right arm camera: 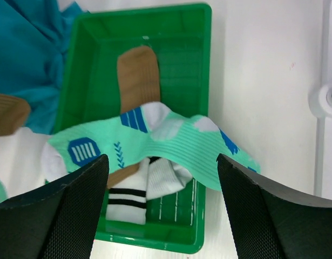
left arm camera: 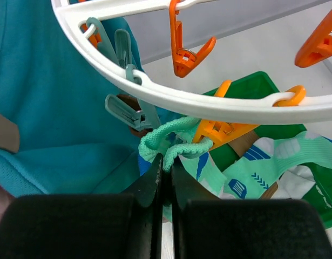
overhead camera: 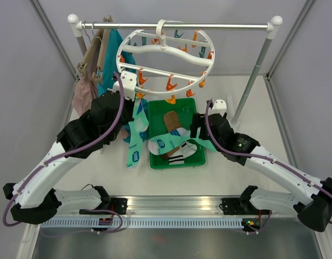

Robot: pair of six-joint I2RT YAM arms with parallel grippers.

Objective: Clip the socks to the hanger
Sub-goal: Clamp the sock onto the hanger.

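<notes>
The round white hanger [overhead camera: 166,56] hangs from the rail, with orange and teal pegs. My left gripper [overhead camera: 134,98] is just under its near-left rim and is shut on the cuff of a mint-teal sock [overhead camera: 136,135], which dangles below. In the left wrist view the cuff [left arm camera: 174,141] touches an orange peg [left arm camera: 219,129] under the ring [left arm camera: 155,86]. I cannot tell if the peg grips it. My right gripper [right arm camera: 161,159] is open above the green tray [right arm camera: 203,65], over another mint sock [right arm camera: 171,137], a brown sock [right arm camera: 137,75] and a white black-striped sock [right arm camera: 128,197].
A large teal garment [overhead camera: 114,46] and a pink-beige garment [overhead camera: 83,91] hang on tan hangers at the rail's left end. The rail's right post [overhead camera: 257,70] stands beside the tray. A white base fitting [right arm camera: 329,100] sits right of the tray.
</notes>
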